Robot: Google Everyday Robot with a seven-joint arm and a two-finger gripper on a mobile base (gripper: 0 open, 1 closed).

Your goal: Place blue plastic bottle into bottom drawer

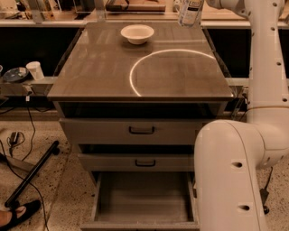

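Up at the very top edge of the view, the blue plastic bottle point(189, 12) stood out above the far right part of the cabinet top point(104, 72), its cap end cut off by the frame and its white-and-bluish label facing the camera. The gripper point(202, 2) sat just beside the bottle's upper part, at the end of the white arm point(266, 58) that came down the right side of the view; so little of it showed that I could not tell whether it was open or closed, or whether it had hold of the bottle. A white bowl point(137, 34) rested upright on the far part of the cabinet top, left of the bottle and well apart from it. A bright curved arc of light point(135, 67) lay across the grey surface nearer the camera. Below the top, the top drawer point(113, 131) and the middle drawer point(113, 162), both with dark handles, stood a little way out, the middle one further than the top. The bottom drawer point(144, 196) was pulled out furthest, showing a plain grey interior, well below the bottle. The robot's large white body point(230, 180) covered the drawers' right ends. On a ledge to the left stood a white cup point(34, 70), and a black pole point(30, 173) lay on the speckled floor.
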